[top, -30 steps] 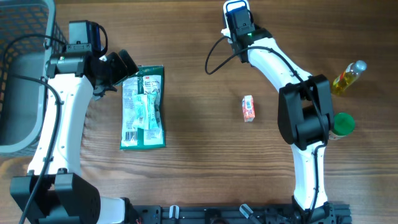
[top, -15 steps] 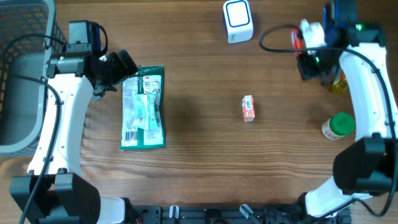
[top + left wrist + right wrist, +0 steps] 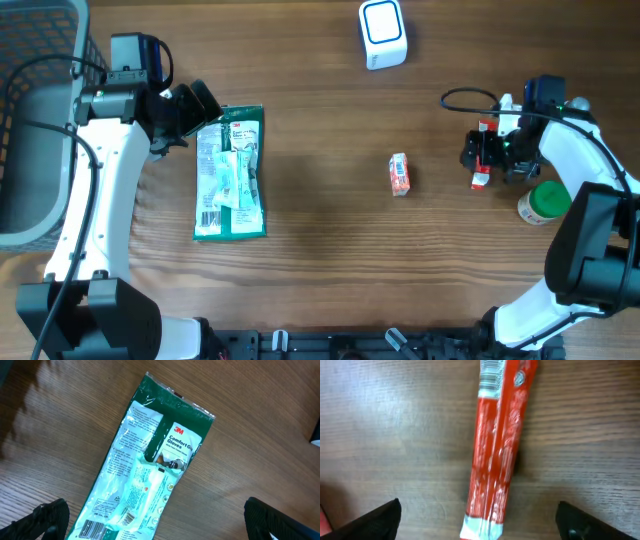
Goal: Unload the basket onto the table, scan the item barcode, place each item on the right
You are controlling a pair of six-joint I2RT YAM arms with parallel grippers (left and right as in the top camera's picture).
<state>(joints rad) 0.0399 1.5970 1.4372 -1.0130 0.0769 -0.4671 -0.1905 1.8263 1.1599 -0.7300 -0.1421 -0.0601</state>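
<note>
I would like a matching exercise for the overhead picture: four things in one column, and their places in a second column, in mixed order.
1. glove pack
2. white scanner
3. green-capped container
4. small red and white packet

A. near the middle of the picture
B. close to the right edge
C. in the left half
D. at the top edge

Pairs: 1-C, 2-D, 3-B, 4-A

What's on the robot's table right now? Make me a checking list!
Surface: brown wooden table.
Job's things: scanner at the far edge; glove pack; red stick; small packet in the middle.
Clutter: green-lid jar; basket at the left.
Hands: left hand open by the glove pack; right hand open over the red stick.
Cables: black cable looped by the right arm.
Surroundings: nothing seen.
</note>
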